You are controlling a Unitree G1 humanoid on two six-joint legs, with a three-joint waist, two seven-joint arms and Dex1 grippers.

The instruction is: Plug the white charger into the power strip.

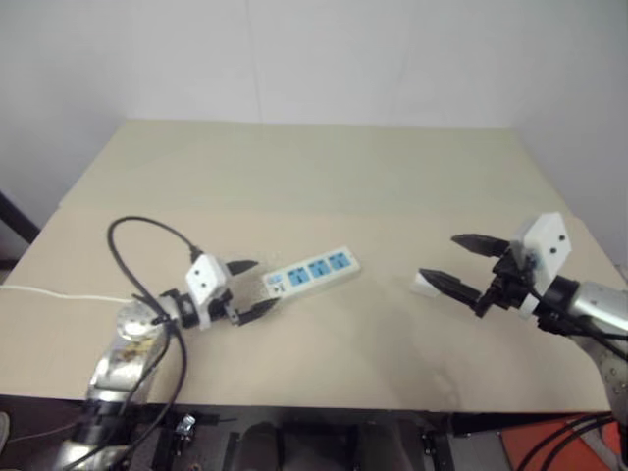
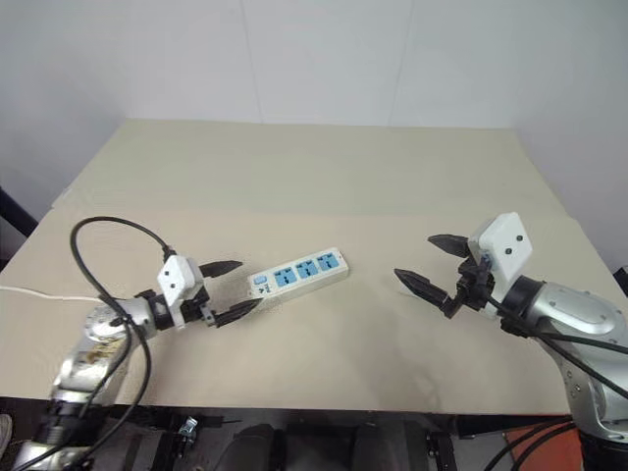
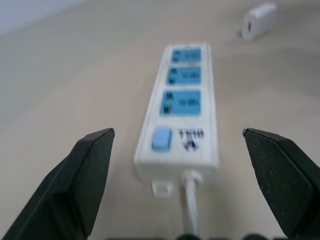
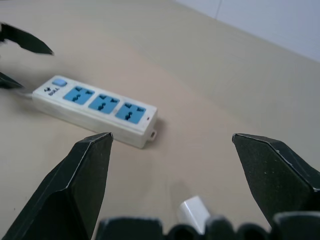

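Dark logo print on power strip (image 3: 180,125), beside blue button, not legible

Looking like a robotics lab or test room to me, not anybody's home. A plain beige table (image 1: 324,177) is sitting against a bare white wall (image 1: 294,59), nothing decorating it. Loose black cables (image 1: 132,255) are looping off the robot arm and more are hanging down by the table's near edge. The stuff lying on top is just a power strip (image 2: 299,272) and a white charger (image 3: 259,20), laid out like props for a trial. Something orange (image 1: 564,446) is peeking out down at floor level, can't tell what it is.
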